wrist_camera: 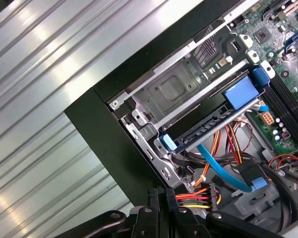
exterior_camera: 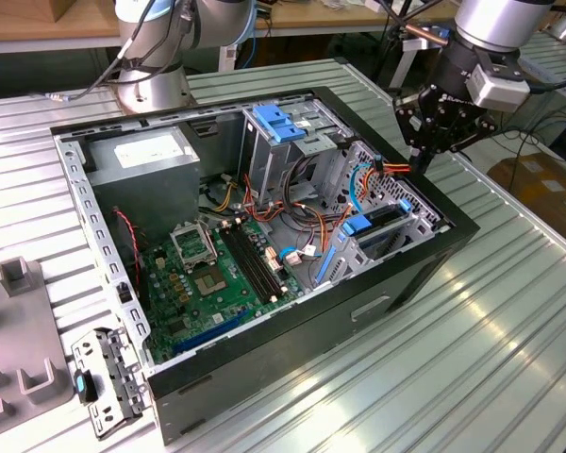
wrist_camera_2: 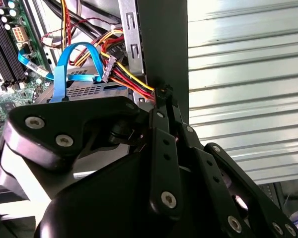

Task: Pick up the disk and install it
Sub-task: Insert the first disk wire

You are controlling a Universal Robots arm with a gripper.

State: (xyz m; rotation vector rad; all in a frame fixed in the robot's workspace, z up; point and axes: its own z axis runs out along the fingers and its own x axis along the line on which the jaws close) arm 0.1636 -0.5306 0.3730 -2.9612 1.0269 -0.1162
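Exterior view: we see the gripper (exterior_camera: 424,156) hanging over the far corner of the open PC case (exterior_camera: 434,274) on the exterior view's right, by the orange cable bundle (exterior_camera: 391,168). The disk (exterior_camera: 382,222) sits in the drive cage w/ blue rails, just below.

Second wrist view: gripper fingers (wrist_camera_2: 164,144) are closed on the red/yellow wires, tips at the case wall. Disk (wrist_camera_2: 89,89) lies under a blue SATA cable (wrist_camera_2: 72,64).

First wrist view: disk (wrist_camera: 208,124) is seated in the cage; motherboard (wrist_camera: 283,59) beyond.
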